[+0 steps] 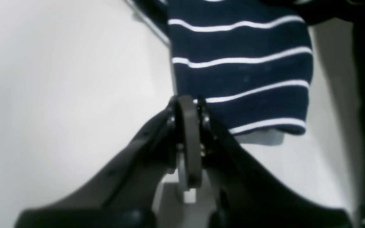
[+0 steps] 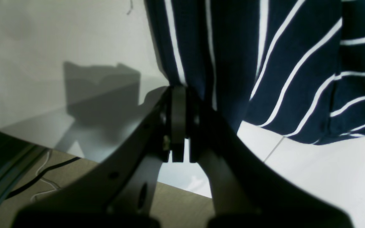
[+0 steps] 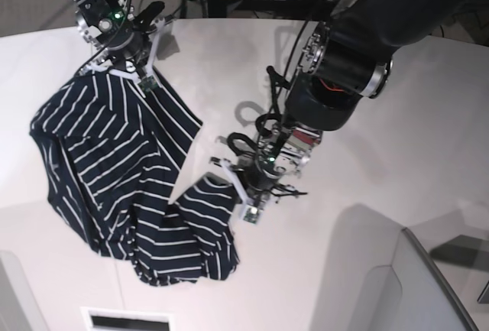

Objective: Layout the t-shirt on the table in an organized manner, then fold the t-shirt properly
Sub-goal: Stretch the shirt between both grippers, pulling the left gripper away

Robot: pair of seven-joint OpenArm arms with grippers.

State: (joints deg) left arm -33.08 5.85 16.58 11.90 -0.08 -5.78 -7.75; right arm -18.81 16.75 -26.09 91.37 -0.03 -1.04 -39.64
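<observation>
The t-shirt (image 3: 122,186) lies partly bunched on the white desk (image 3: 367,254), spreading from the far left corner down toward the near edge. The right gripper (image 2: 179,91) has its jaws pressed together on a gathered edge of the shirt (image 2: 265,63), holding that part lifted above the desk (image 2: 328,177); the base view shows it (image 3: 122,67) at the shirt's upper corner. The left gripper (image 1: 187,103) is clamped on the edge of a sleeve-like flap of the shirt (image 1: 242,72), though the blurred wrist view makes the exact contact hard to judge. In the base view it (image 3: 233,182) sits at the flap's upper right edge, low over the desk (image 1: 59,79).
</observation>
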